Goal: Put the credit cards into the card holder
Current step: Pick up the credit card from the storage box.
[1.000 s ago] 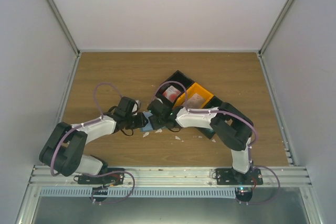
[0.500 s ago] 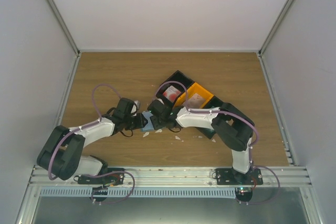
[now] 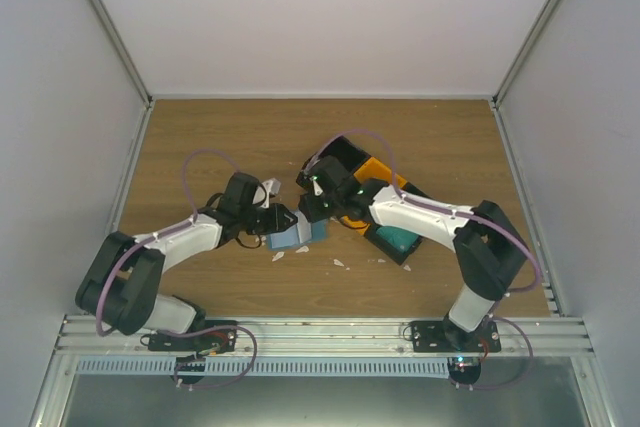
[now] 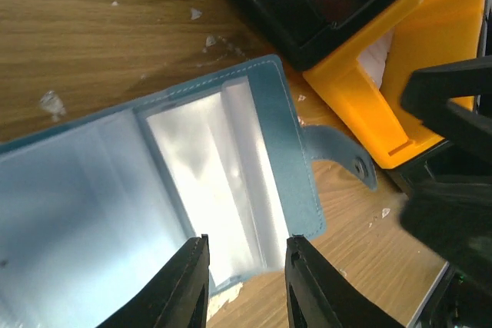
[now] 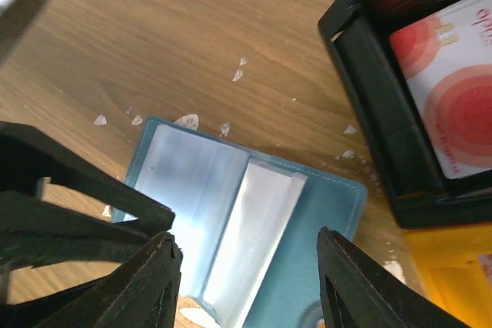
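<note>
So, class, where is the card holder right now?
In the top view the card holder lies open near the middle, just left of the yellow tray, beside the left gripper.

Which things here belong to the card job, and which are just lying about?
Job: card holder, lying open; red-and-white credit card in the black tray; green-teal card in the other black tray.
Lying about: white scraps; yellow tray, contents mostly hidden.

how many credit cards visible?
3: a red-and-white plastic credit card in the black plastic tray, a pale card barely showing in the yellow plastic tray, a green-teal card in the other black tray. More may be hidden.
</note>
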Controlling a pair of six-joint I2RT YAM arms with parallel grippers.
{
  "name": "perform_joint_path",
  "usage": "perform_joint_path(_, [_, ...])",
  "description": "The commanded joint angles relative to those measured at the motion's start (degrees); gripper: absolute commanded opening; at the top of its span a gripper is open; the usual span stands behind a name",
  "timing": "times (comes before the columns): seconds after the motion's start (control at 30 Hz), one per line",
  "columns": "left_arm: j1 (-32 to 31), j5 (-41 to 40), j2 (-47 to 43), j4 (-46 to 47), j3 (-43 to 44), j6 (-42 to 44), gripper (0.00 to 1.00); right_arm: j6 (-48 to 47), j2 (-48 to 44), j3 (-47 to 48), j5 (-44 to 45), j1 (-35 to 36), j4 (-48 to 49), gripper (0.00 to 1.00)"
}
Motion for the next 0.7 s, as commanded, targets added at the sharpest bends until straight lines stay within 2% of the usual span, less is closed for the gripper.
perform_joint_path(0.0, [0.2,3.8,4.9,5.0,3.5,1.5,0.31,-4.3,-3.5,-1.6,-3.4,-2.9,-1.1,0.5])
perform_joint_path(0.33, [0.0,7.3,10.8,8.2,5.0,1.3,0.31,-15.0,-8.8,-4.2,-3.4,-13.8,-9.3,0.49])
perform_joint_path(0.53, [-0.7,7.8,13.0,10.0,5.1,0.2,0.3,-20.5,-3.7,-1.7,-3.3,-19.7,-14.7,0.38])
perform_joint_path(0.67, [-1.5,7.9,13.4,11.5,5.2,-0.9,0.3,-24.4,1.2,1.7,-3.2,-20.1,-16.5,0.39])
